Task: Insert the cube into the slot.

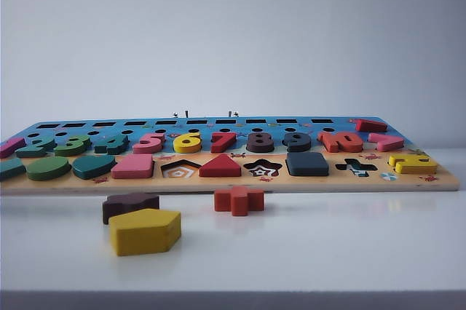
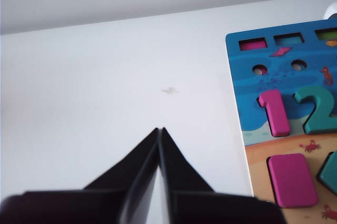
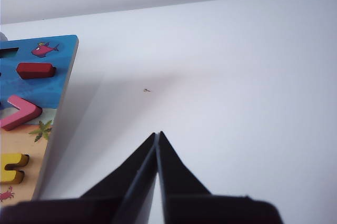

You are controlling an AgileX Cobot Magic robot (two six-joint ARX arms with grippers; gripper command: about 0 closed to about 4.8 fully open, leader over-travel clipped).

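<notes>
The dark navy cube [image 1: 306, 164] lies flat in the front row of the tan puzzle board [image 1: 218, 187], between the star recess [image 1: 263, 169] and the plus recess [image 1: 356, 167]. The slot is hidden under it. Neither gripper shows in the exterior view. In the left wrist view my left gripper [image 2: 160, 129] is shut and empty over bare white table, beside the board's edge [image 2: 238, 84] near the pink number 1. In the right wrist view my right gripper [image 3: 158, 133] is shut and empty over white table, beside the board's other end [image 3: 60, 56].
On the table in front of the board lie a yellow pentagon block [image 1: 145, 231], a dark brown block [image 1: 129, 204] and a red plus block [image 1: 239, 199]. A pink square [image 1: 133, 167] and a red triangle [image 1: 220, 167] sit in the board; the pentagon recess [image 1: 180, 170] is unfilled.
</notes>
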